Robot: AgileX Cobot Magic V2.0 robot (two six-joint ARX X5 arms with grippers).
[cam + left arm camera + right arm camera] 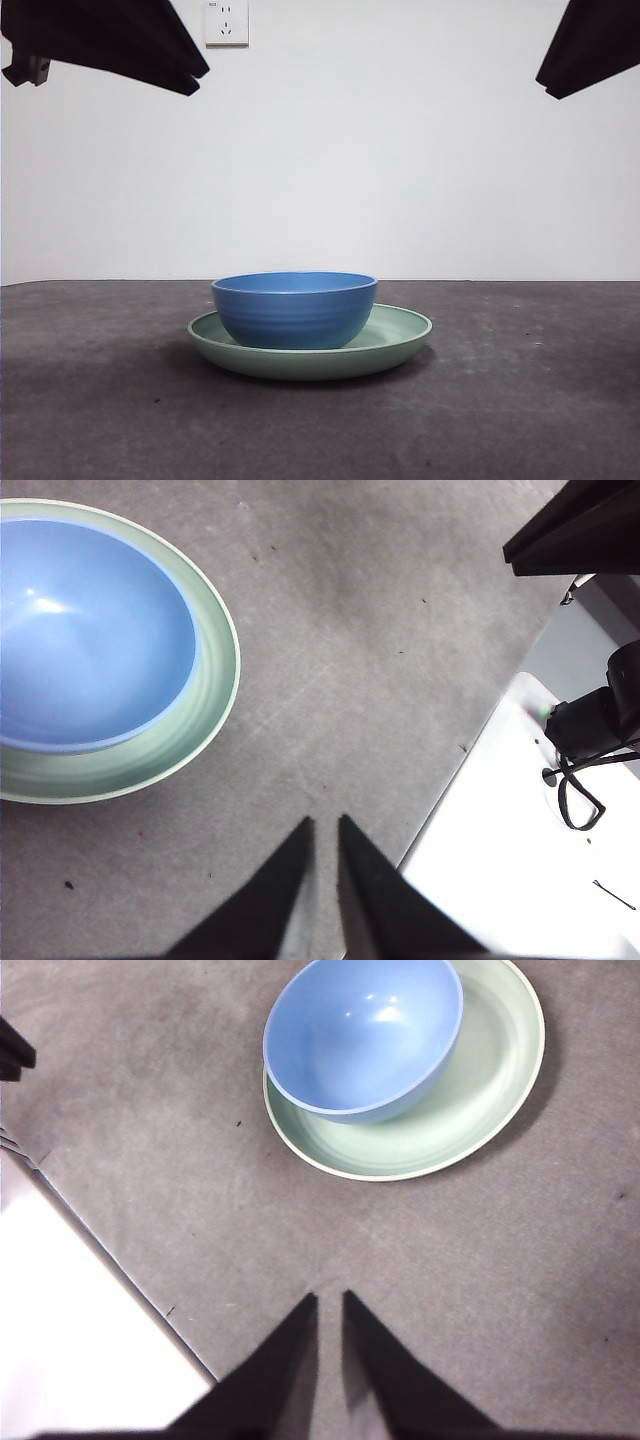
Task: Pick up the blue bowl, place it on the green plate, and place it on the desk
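- Right now the blue bowl [295, 308] sits upright in the green plate [400, 335], off-centre toward one side of it, so the stacking step looks done (what remains, I'd judge, is setting things on the desk [520, 400]).
- Left gripper [323, 830] hangs high over bare desk near the plate, jaws nearly closed on nothing.
- Right gripper [329, 1305] waits likewise, jaws almost together and empty, well apart from the bowl.
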